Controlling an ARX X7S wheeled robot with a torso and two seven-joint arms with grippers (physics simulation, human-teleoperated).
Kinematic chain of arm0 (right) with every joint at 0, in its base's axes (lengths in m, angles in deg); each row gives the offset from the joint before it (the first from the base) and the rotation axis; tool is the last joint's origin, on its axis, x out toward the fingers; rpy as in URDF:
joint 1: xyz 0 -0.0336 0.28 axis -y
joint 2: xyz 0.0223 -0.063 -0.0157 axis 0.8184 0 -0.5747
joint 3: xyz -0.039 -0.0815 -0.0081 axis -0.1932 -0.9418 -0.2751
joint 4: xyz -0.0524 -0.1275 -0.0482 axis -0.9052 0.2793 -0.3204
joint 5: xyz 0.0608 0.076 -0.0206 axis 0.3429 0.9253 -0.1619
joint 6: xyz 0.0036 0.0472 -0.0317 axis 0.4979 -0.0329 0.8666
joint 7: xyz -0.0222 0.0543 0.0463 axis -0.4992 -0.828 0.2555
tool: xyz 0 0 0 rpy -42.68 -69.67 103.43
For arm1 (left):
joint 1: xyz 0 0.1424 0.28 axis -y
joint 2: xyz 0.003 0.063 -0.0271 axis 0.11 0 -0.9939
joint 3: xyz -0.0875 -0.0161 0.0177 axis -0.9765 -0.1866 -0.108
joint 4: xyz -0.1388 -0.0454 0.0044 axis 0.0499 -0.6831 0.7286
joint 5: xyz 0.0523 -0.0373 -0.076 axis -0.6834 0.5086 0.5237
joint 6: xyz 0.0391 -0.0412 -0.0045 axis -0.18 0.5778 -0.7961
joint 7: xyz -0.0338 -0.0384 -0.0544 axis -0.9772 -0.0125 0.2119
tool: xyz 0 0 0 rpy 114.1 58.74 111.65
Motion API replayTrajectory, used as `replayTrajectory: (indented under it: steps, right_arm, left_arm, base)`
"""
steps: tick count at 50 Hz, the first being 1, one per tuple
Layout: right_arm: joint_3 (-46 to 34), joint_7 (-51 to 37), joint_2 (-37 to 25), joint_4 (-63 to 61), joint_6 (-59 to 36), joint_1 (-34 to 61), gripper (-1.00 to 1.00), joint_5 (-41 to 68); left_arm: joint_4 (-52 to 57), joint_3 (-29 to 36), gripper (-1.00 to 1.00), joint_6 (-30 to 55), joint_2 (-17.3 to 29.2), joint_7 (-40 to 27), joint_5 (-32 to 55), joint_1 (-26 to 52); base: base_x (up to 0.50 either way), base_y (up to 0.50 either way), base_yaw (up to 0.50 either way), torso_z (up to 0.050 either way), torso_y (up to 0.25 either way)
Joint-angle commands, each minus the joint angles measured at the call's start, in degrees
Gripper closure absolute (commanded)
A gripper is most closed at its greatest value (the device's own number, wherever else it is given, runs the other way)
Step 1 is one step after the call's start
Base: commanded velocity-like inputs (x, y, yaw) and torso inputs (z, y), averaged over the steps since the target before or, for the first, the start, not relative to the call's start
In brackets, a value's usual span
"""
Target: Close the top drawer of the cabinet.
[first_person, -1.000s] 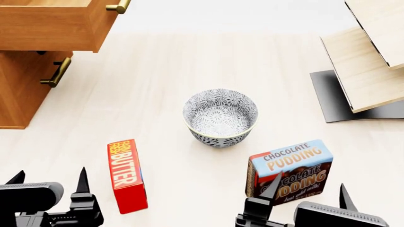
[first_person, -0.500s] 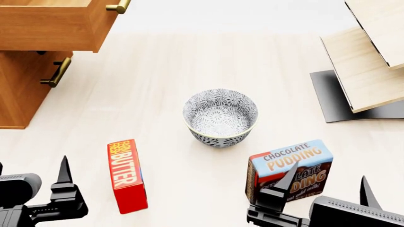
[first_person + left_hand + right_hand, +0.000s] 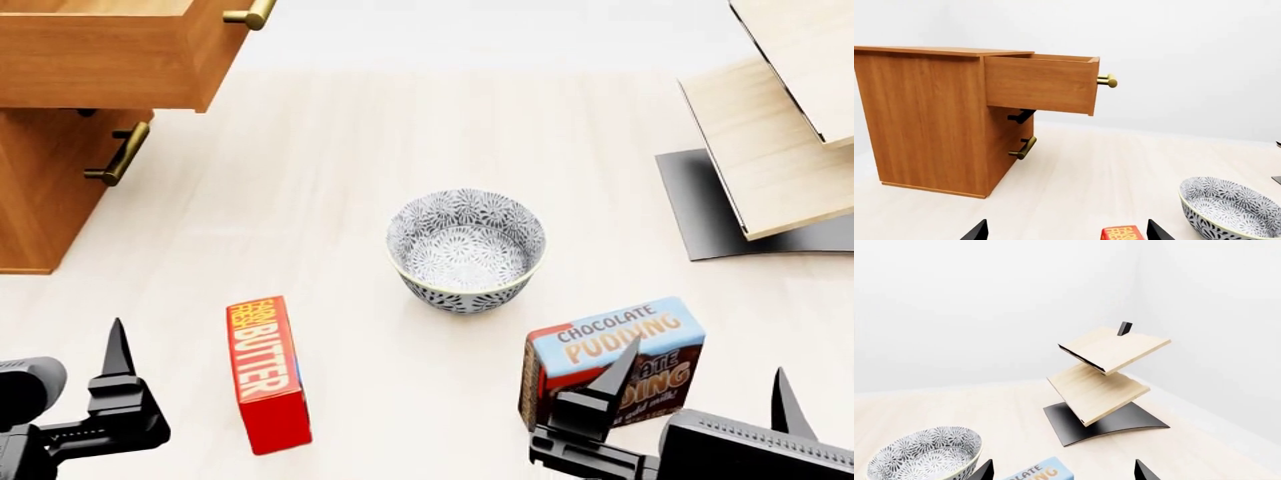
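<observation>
Standing at the far left of the pale worktop (image 3: 400,150), the cabinet (image 3: 927,115) has its top drawer (image 3: 1041,82) pulled well out — the box overhangs the lower drawer front, and the brass handle (image 3: 1107,80) juts from its face. A second brass handle (image 3: 1023,148) sits on the lower front, which lies flush with the cabinet body.

Near the middle of the worktop rests a patterned bowl (image 3: 467,248), upright. A red butter box (image 3: 268,371) lies nearer the robot and to the left of the bowl, apart from it. A chocolate pudding box (image 3: 611,350) lies nearer the robot and to the right, partly behind the right pincer's fingers. At the far right stands a plywood rack (image 3: 1104,375) with tilted shelves on a dark curved base (image 3: 1111,422).

Both arms hang low at the near edge, well away from the cabinet. The left pincer (image 3: 1064,232) has its two fingers spread wide with nothing between them (only the tips show in the wrist view). The right pincer (image 3: 701,385) is likewise spread wide and holds nothing — its tips point toward the rack side of the worktop.
</observation>
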Motion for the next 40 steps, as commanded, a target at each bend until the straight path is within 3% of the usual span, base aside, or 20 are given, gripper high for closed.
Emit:
replayTrajectory:
  steps: [1,20,40]
  right_arm:
    - [-0.48,-0.69,-0.07,1.1,0.68,0.32,-1.0,-0.31]
    - [-0.79,-1.08,-0.42,1.85,0.77,0.27,-1.0,0.31]
    - [-1.45,-1.7,-0.85,2.64,1.33,0.21,-1.0,0.3]
  left_arm:
    - [-0.5,0.64,-1.0,-0.64,0.26,-0.12,0.11,0.05]
    - [-0.6,1.3,-1.0,-1.0,0.67,-0.33,0.82,-0.38]
    - [-1.41,2.22,-1.0,-1.83,1.07,-0.35,1.2,-0.65]
  base:
    - [0.25,0.0,0.0,0.0,0.0]
    - [0.33,-0.02,0.0,0.0,0.0]
    - [0.02,-0.23,0.0,0.0,0.0]
